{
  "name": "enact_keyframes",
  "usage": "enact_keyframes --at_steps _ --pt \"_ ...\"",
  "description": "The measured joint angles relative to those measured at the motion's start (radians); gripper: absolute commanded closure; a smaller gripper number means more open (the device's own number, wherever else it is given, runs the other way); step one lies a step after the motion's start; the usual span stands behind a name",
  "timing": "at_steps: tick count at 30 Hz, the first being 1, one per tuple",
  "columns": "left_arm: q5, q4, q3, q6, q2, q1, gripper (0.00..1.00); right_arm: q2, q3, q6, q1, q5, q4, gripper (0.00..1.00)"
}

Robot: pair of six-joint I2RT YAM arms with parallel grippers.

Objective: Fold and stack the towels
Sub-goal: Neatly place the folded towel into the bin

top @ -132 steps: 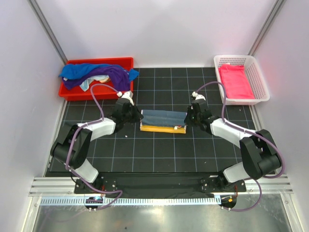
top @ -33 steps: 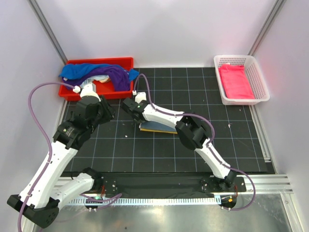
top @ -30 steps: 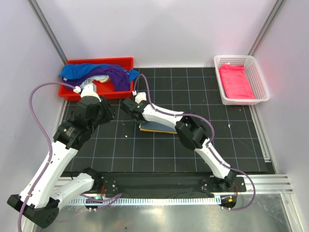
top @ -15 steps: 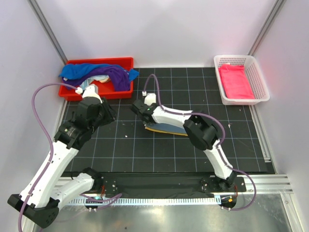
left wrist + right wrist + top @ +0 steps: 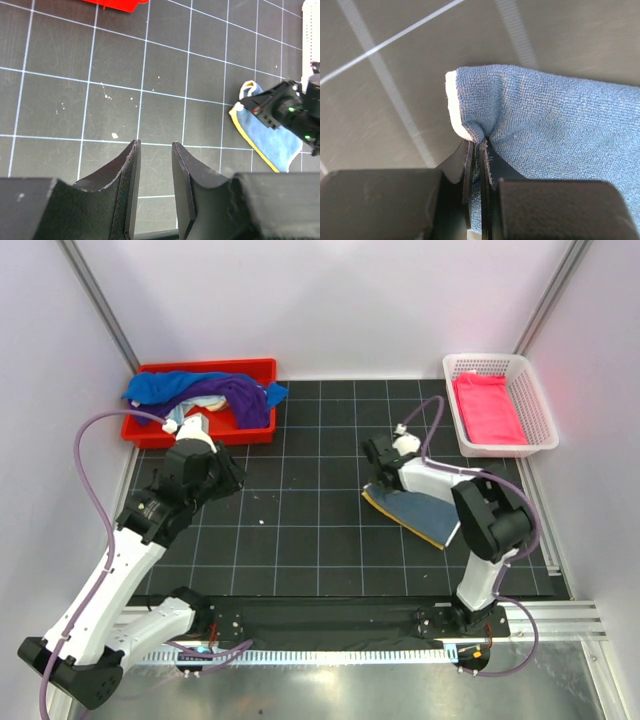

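A folded slate blue towel [image 5: 422, 508] lies on a yellow-orange towel [image 5: 404, 526] right of the mat's centre. My right gripper [image 5: 376, 468] is shut on the blue towel's [image 5: 560, 125] far-left corner; in the right wrist view the gripper [image 5: 476, 145] pinches the cloth fold. My left gripper [image 5: 208, 476] hangs above the mat's left side, and its jaws [image 5: 154, 150] stand slightly apart and empty. The left wrist view also shows the blue towel [image 5: 272, 137]. A hot pink towel [image 5: 487, 408] lies in the white mesh basket [image 5: 533, 390]. Bright blue [image 5: 160, 386] and purple [image 5: 230, 395] towels fill the red bin [image 5: 255, 367].
The black grid mat [image 5: 310, 530] covers the table. The red bin stands at the back left and the white basket at the back right. A metal rail [image 5: 330, 615] runs along the near edge. Small white specks [image 5: 114, 135] lie on the mat.
My right gripper has dragged the folded blue and yellow-orange towels from the centre to right of centre, turning them askew. The left arm has moved up and to the left.
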Motion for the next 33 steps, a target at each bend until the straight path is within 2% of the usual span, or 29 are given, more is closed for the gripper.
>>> enact_keyframes --at_steps 7,12,25,28,33 --pt "0.02 0.026 -0.005 0.0 0.008 0.0 0.66 -0.14 -0.161 0.012 -0.202 -0.078 0.036 0.99" --pt "0.042 0.053 -0.021 0.0 0.008 0.0 0.66 -0.246 -0.259 0.006 -0.414 -0.148 0.025 0.99" --pt "0.113 0.14 -0.109 -0.001 0.03 0.0 0.67 -0.44 -0.288 -0.05 -0.875 -0.316 -0.056 0.99" --pt "0.125 0.154 -0.129 -0.001 0.03 0.0 0.68 -0.453 -0.274 -0.052 -0.937 -0.35 -0.066 0.99" --pt "0.143 0.169 -0.148 -0.001 0.026 0.0 0.68 -0.459 -0.204 -0.046 -0.962 -0.378 -0.08 0.99"
